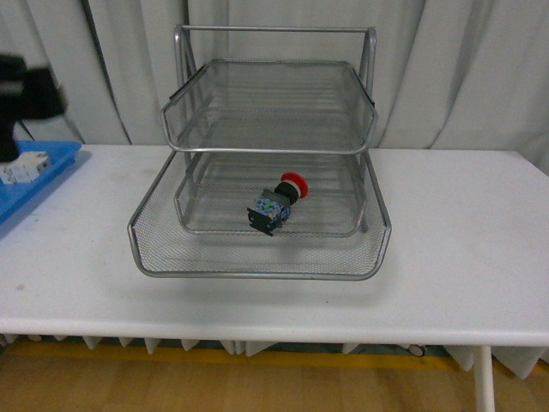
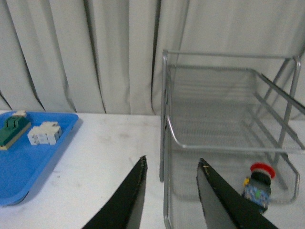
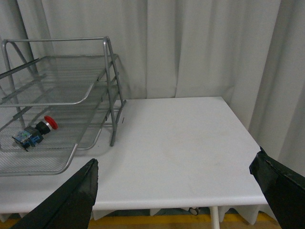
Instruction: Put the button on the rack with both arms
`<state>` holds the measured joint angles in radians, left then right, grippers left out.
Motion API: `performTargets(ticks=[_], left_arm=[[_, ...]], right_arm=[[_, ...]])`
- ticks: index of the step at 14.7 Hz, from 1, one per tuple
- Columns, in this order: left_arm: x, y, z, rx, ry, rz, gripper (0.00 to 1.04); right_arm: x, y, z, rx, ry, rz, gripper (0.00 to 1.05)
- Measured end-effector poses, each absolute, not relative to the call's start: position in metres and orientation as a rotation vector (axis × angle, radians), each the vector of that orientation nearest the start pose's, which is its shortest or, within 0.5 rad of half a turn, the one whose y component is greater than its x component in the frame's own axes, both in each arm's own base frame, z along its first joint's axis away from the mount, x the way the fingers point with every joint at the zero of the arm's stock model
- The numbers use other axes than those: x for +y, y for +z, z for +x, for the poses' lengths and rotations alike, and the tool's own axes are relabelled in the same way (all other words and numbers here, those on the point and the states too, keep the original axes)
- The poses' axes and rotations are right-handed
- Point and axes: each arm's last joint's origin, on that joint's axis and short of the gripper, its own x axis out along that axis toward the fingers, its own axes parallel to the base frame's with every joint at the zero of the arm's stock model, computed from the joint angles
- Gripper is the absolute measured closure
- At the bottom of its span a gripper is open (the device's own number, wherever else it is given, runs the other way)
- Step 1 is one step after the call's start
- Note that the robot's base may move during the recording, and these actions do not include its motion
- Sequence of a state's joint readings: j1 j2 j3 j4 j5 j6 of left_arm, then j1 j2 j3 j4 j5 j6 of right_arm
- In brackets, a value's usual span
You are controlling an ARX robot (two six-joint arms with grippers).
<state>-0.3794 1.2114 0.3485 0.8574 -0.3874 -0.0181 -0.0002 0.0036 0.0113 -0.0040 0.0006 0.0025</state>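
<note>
The button (image 1: 279,204), red cap on a black-and-blue body, lies on its side on the pulled-out lower mesh shelf of the silver rack (image 1: 257,270). In the left wrist view my left gripper (image 2: 172,160) is open and empty, well back in front of the rack, with the button (image 2: 259,183) off past one finger. In front of the table's front edge, to the right of the rack (image 3: 109,95), my right gripper (image 3: 176,160) is wide open and holds nothing; the button (image 3: 35,131) shows far from it. A blurred black part of my left arm (image 1: 26,90) sits at the front view's left edge.
A blue tray (image 1: 43,176) lies at the table's left end, holding a white block (image 2: 45,133) and a green-topped block (image 2: 12,130). The white table (image 1: 463,240) stretches right of the rack. Curtains hang behind.
</note>
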Motion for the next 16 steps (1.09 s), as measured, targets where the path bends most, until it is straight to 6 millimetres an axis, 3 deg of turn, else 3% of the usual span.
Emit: performTargets(ticks=[3,13,16], left_arm=[[-0.044,0.191,0.188,0.003,0.005,-0.014,1.03],[-0.003,0.162,0.14,0.027,-0.004,-0.013,1.03],[0.0,0.168,0.13,-0.005,-0.002,-0.014,1.03]], right_arm=[[0.0,0.167,0.097,-0.004,-0.001,0.002,0.06],[0.0,0.167,0.097,-0.004,-0.001,0.002,0.06],[0.0,0.167,0.097,-0.004,-0.001,0.002,0.06]])
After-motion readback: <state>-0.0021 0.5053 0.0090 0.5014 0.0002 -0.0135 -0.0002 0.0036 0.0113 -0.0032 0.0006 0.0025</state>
